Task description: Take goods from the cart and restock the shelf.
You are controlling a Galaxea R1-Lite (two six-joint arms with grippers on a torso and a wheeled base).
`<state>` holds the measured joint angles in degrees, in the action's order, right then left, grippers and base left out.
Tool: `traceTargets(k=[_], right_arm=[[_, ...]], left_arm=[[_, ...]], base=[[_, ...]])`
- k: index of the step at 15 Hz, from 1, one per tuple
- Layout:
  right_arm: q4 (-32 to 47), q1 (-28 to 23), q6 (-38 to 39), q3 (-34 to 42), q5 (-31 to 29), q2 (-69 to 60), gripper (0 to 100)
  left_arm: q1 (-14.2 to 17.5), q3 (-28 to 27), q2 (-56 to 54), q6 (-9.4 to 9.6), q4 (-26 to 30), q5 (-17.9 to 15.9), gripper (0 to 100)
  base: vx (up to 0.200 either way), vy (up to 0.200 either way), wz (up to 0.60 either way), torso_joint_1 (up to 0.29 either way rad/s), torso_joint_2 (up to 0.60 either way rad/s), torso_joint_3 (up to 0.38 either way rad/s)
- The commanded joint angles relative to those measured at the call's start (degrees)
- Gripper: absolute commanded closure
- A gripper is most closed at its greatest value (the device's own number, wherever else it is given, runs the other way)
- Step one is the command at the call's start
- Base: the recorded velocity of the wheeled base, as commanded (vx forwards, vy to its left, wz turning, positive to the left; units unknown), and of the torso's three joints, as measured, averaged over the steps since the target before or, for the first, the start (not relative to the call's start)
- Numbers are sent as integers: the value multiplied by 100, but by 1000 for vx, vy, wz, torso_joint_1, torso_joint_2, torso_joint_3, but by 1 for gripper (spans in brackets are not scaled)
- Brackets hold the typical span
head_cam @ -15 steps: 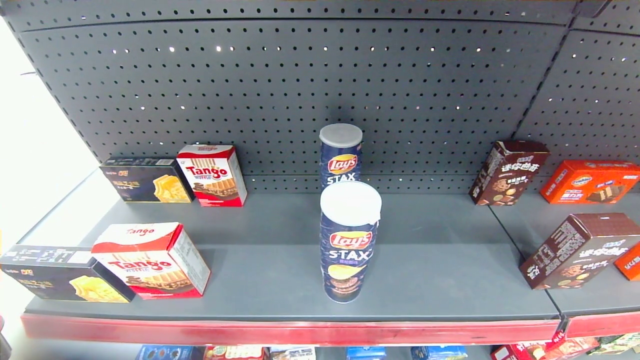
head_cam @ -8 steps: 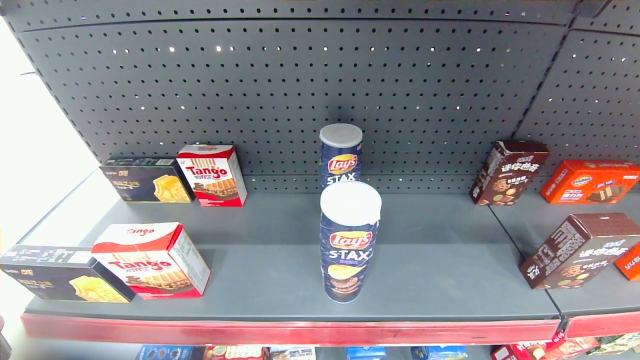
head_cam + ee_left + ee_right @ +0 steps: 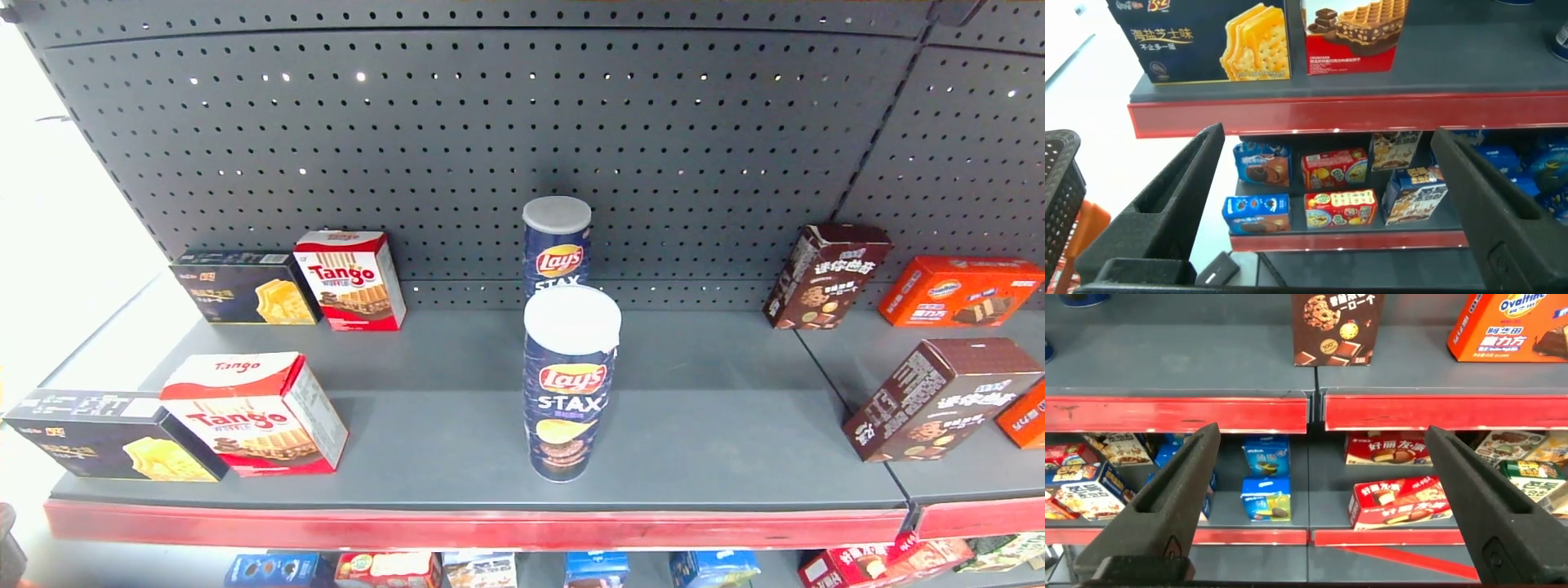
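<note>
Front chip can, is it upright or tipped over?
Upright. The front can stands on its base on the shelf, white lid on top.

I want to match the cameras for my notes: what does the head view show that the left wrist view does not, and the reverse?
Head view: the pegboard wall, a brown cookie box and an orange box at the right. Left wrist view: the open left pincer and a black basket. Both: the black cracker box, the red wafer box beside it, and the red shelf edge.
</note>
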<state>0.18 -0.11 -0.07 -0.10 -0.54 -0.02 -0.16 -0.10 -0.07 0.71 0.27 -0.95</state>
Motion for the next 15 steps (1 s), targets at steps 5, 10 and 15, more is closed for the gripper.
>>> traceTargets(k=[5, 10, 15], right_arm=[[-1, 2, -1, 1, 1, 11, 0], [-9, 2, -1, 1, 1, 11, 0], [-1, 2, 7, 1, 1, 11, 0]], left_arm=[[-2, 1, 7, -18, 0, 16, 0], [-2, 1, 7, -18, 0, 16, 0], [-2, 1, 7, -9, 0, 16, 0]], base=[[0, 0, 0, 0, 0, 0], [0, 0, 0, 0, 0, 0], [0, 0, 0, 0, 0, 0]])
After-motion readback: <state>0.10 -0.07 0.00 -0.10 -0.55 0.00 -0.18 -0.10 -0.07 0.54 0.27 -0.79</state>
